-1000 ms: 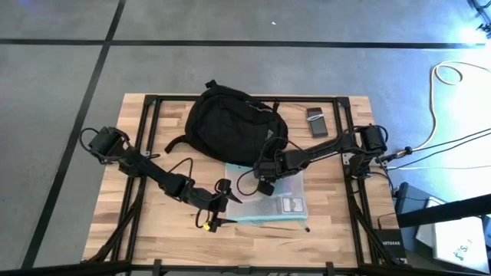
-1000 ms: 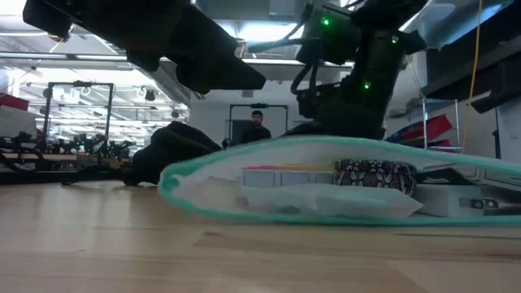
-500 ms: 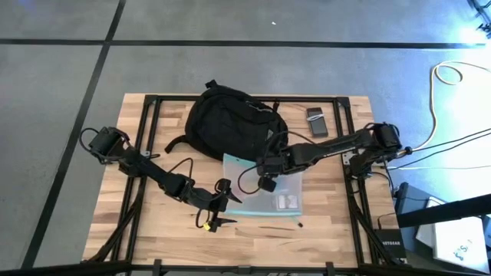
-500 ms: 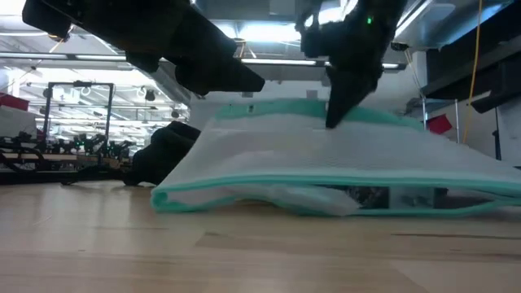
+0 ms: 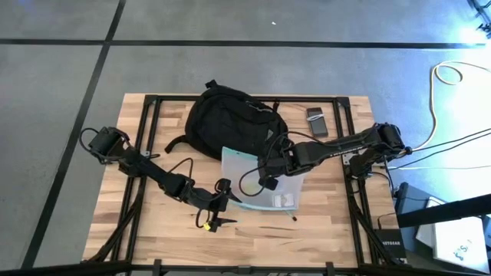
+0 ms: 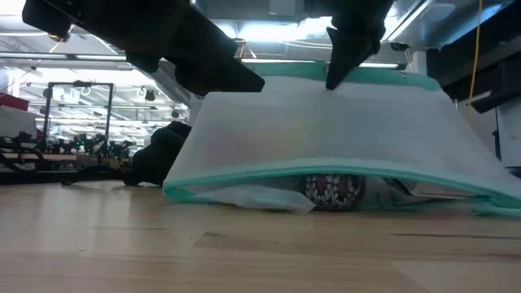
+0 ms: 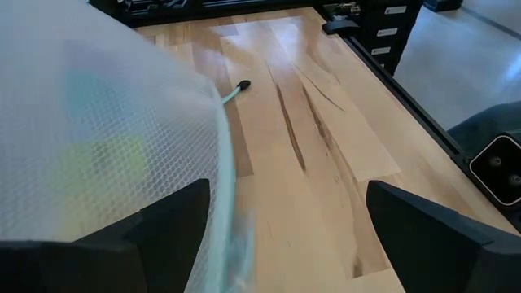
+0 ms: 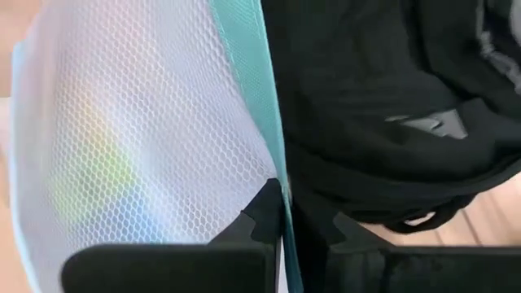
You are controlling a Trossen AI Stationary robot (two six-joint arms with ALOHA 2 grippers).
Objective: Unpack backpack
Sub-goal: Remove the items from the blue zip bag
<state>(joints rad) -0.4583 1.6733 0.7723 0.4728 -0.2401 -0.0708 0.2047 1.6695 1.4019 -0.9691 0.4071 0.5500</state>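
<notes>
We note the right gripper (image 8: pixel 283 213) pinched on the mesh zip pouch's (image 5: pixel 270 181) teal edge, now tilted up beside the backpack (image 5: pixel 232 125), contents sliding low, so emptying looks underway; left gripper (image 5: pixel 222 208) waits wide nearby.

The tabletop (image 5: pixel 169 230) is pale wooden planking with a dark metal frame along its edges. It stands on a grey concrete floor (image 5: pixel 253 69) crossed by dark lines. A pale cable (image 5: pixel 437 100) loops across the floor beside the table, and a light glare sits in the far corner there. Seen level across the planks, the room behind is a wide workshop hall with long ceiling lights (image 6: pixel 73 57) and a black metal frame rack (image 6: pixel 77 114). A red shape (image 6: pixel 12 102) shows at the edge, perhaps a bin or shelf; it is too blurred to tell.
</notes>
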